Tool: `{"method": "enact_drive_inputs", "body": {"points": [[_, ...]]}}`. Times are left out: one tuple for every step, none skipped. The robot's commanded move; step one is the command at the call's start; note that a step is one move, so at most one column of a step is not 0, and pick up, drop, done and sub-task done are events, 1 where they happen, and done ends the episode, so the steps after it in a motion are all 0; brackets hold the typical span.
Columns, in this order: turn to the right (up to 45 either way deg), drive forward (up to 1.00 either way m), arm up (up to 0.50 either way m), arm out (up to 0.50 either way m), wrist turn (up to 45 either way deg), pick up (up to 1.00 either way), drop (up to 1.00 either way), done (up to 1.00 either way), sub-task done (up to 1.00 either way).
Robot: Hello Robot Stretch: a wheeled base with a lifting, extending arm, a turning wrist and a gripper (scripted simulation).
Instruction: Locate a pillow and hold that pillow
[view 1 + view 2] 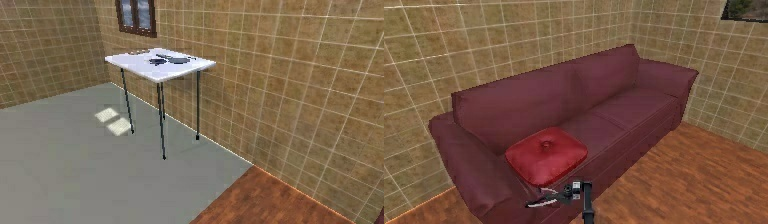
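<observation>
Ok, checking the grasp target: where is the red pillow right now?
The red pillow lies on the seat of the dark red sofa, near its left end, in the arm side view's lower middle, just above the gripper.

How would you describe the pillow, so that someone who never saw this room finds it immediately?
Look for the long dark red sofa that stands against the tiled wall. On its seat, near the end at the arm side view's left, lies a square pillow. It is a brighter red than the sofa itself, puffy, with a dimple in its middle.
</observation>
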Motion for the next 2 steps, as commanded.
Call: {"method": "enact_drive_inputs", "body": {"points": [[0.0,0.00,0.10,0.00,0.0,0.00,0.00,0.00,0.00],[0.0,0.00,0.00,0.00,0.0,0.00,0.00,1.00,0.00]]}}
